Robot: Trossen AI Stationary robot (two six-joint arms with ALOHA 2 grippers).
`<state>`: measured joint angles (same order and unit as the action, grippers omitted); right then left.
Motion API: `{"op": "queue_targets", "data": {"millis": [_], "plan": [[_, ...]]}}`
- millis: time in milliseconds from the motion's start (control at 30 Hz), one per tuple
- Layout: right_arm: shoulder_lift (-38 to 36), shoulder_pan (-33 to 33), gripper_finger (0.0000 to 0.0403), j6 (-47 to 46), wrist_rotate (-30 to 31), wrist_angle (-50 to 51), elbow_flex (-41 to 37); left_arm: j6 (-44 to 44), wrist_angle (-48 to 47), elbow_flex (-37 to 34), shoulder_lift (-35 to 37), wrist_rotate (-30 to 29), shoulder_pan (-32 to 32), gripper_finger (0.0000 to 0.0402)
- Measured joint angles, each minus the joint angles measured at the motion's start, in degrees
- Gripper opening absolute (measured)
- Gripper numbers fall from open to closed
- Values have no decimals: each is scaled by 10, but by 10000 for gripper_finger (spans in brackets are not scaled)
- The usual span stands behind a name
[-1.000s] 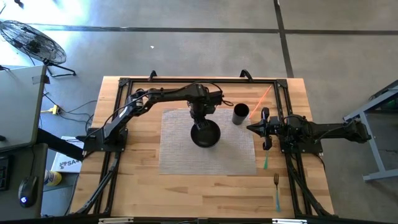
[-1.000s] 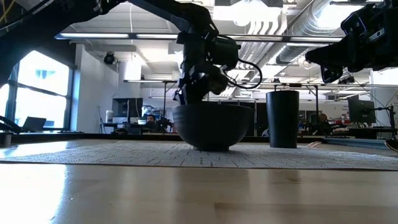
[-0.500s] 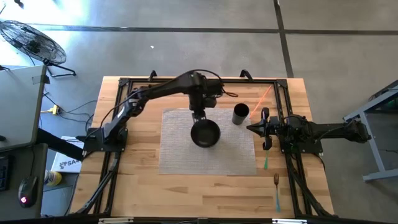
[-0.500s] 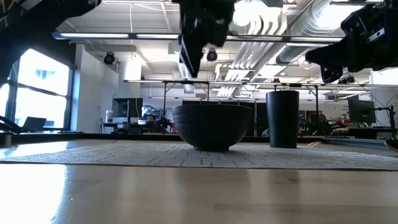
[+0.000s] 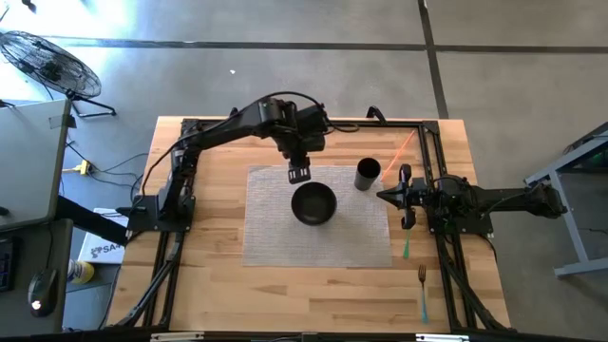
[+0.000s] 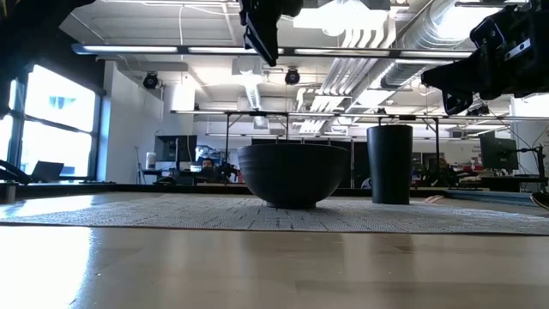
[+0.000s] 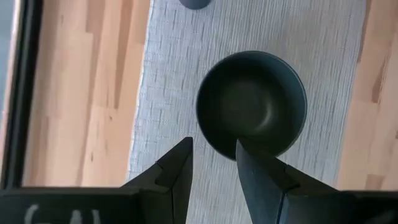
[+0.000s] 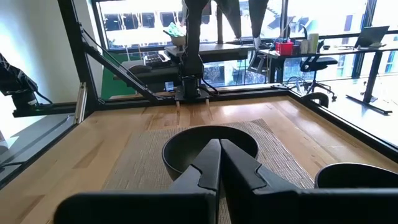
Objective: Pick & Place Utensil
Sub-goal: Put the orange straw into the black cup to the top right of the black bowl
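A dark bowl [image 5: 313, 203] sits upright on its base on the grey woven mat [image 5: 275, 237]; it also shows in the low view [image 6: 293, 172] and the left wrist view [image 7: 252, 102]. My left gripper [image 5: 298, 173] hangs open above the mat's far edge, just beyond the bowl's rim, high over the table [image 6: 260, 26], and touches nothing. Its fingers show in its wrist view [image 7: 213, 149]. My right gripper [image 5: 385, 197] waits shut at the mat's right edge [image 8: 219, 149]. A fork with a teal handle [image 5: 422, 290] lies on the wood near the right front corner.
A dark cup [image 5: 368, 174] stands upright on the table right of the bowl [image 6: 389, 163]. An orange utensil [image 5: 399, 147] lies by the far right frame and a green one [image 5: 406, 249] near the mat's right edge. Black frame rails border the table.
My left gripper has risen from the bowl's far rim and drawn back toward the table's far edge and a little left. It now stands high above the mat. The bowl has stayed in place on the mat.
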<state>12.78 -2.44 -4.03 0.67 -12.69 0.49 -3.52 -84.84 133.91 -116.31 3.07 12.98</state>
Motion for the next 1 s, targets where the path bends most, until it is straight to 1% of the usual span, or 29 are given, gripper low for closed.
{"op": "queue_targets", "data": {"millis": [200, 267, 367, 467, 567, 700, 900, 1000], "plan": [[0, 0, 1, 0, 0, 0, 0, -3, 11, -11, 2, -19, 0, 120], [0, 0, 1, 0, 0, 0, 0, -3, 16, -31, 2, -19, 1, 120], [0, 0, 3, 0, 0, 0, 0, 2, 27, -82, 17, -22, 1, 120], [0, 0, 5, 0, 0, 0, 0, 15, 56, -157, 54, -29, 1, 120], [0, 0, 3, 0, 0, 0, 0, 27, 119, -250, 107, -30, 1, 120], [0, 0, 1, 0, 0, 0, 0, 44, 224, -382, 204, -21, 1, 120], [0, 0, 5, -67, 0, -2, 0, 88, 382, -568, 338, -22, -13, 120], [0, 0, 4, -78, 0, 0, 0, 99, 466, -655, 397, -25, -31, 120]]}}
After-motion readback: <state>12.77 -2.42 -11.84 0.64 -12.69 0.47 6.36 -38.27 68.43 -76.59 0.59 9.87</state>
